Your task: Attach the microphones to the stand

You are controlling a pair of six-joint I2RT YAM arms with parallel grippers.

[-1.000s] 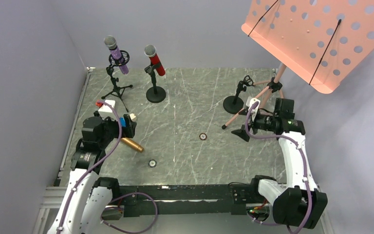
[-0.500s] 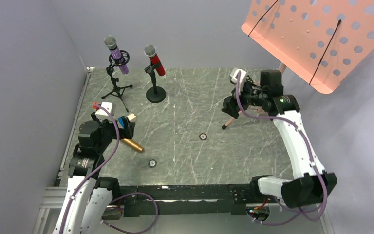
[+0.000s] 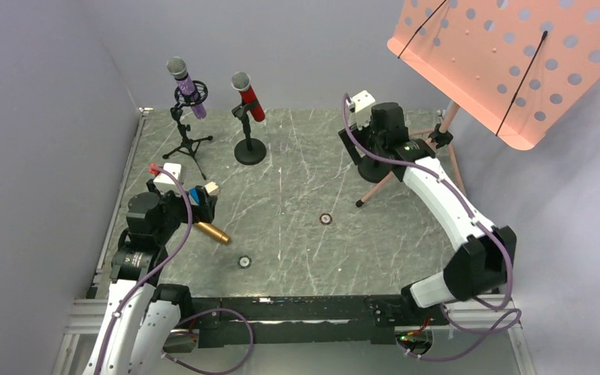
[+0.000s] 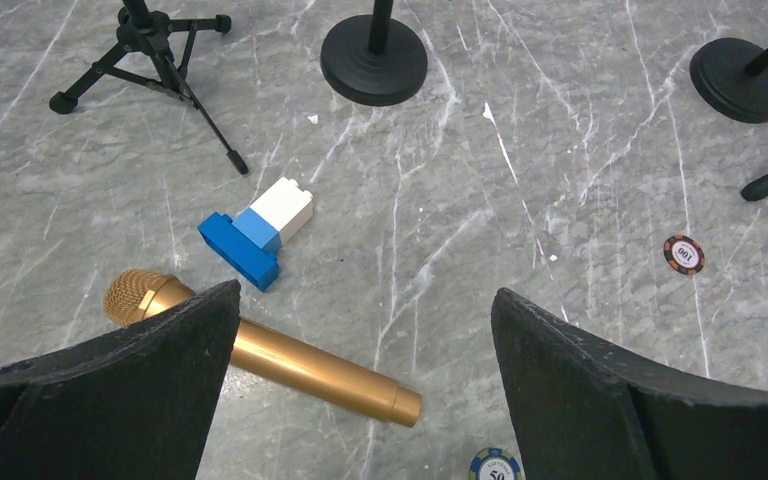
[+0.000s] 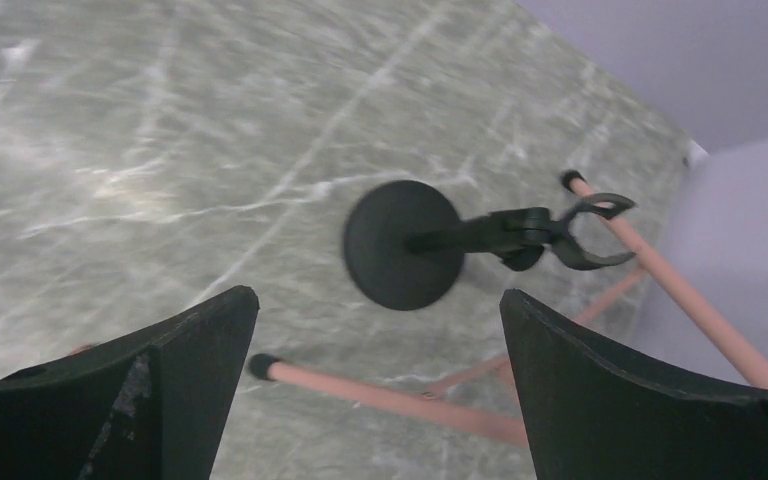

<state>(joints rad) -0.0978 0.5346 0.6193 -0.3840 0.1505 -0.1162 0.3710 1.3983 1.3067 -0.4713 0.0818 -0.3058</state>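
Far left: purple microphone (image 3: 186,84), red microphone (image 3: 248,95) clipped on stands (image 3: 250,148). My left gripper (image 4: 365,300) wide, empty, over gold microphone (image 4: 290,362) lying flat near left edge of table (image 3: 305,180). Open marble mid-table. My right gripper (image 5: 380,300) wide, empty, above round-base stand (image 5: 400,245), pink music-stand legs (image 5: 390,400) beside it.

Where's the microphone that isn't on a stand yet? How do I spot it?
Look at the grey marble table, near its left edge. Beside a blue and white toy brick lies the gold microphone. It is all gold and lies flat, while the purple microphone and the red microphone sit up in stands.
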